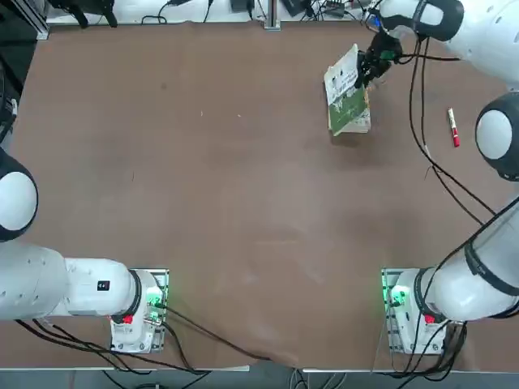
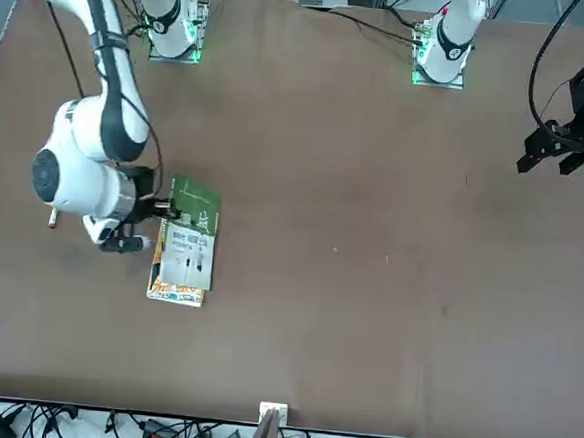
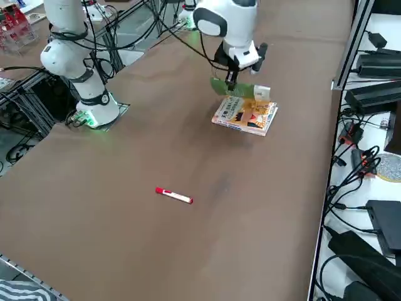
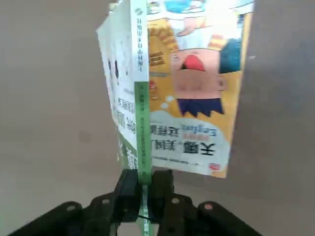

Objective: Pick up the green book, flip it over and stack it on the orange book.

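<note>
My right gripper (image 4: 143,189) is shut on the spine edge of the green book (image 4: 140,93). It holds the book tilted on edge, white-and-green cover showing, just over the orange book (image 4: 197,88). The orange book (image 3: 250,117) lies flat on the table with its cartoon cover up. From overhead, the green book (image 1: 344,91) covers most of the orange one at the table's far right, with the gripper (image 1: 371,66) at its far right edge. Seen from the front, the gripper (image 2: 158,211) is to the left of the green book (image 2: 188,240), and the orange book (image 2: 176,293) peeks out below.
A red marker (image 1: 453,127) lies on the brown table (image 1: 211,178) to the right of the books, also seen in the side view as the marker (image 3: 174,195). Cables hang from the right arm near the books.
</note>
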{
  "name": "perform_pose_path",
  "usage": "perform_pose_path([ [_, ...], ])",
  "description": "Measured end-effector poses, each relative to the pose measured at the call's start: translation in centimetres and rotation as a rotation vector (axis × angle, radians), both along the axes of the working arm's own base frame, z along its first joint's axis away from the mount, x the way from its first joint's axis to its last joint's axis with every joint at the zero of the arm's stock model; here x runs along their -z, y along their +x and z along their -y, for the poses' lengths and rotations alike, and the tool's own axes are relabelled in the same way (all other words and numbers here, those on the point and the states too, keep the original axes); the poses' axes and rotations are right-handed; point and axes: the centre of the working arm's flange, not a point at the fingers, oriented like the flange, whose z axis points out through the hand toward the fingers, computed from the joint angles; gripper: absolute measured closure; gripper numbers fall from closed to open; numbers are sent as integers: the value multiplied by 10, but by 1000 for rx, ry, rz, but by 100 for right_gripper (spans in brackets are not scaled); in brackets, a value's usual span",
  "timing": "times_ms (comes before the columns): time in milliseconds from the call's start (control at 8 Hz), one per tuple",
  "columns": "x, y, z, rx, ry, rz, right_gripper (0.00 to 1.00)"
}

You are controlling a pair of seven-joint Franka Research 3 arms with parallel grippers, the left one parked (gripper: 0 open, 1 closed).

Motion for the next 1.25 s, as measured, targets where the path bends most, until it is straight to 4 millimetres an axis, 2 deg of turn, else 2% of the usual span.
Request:
perform_pose_path([
  [250, 10, -1, 15, 26, -4, -12, 89],
  [625, 40, 1, 31, 58, -14, -31, 89],
  [1250, 80, 3, 48, 88, -26, -52, 89],
])
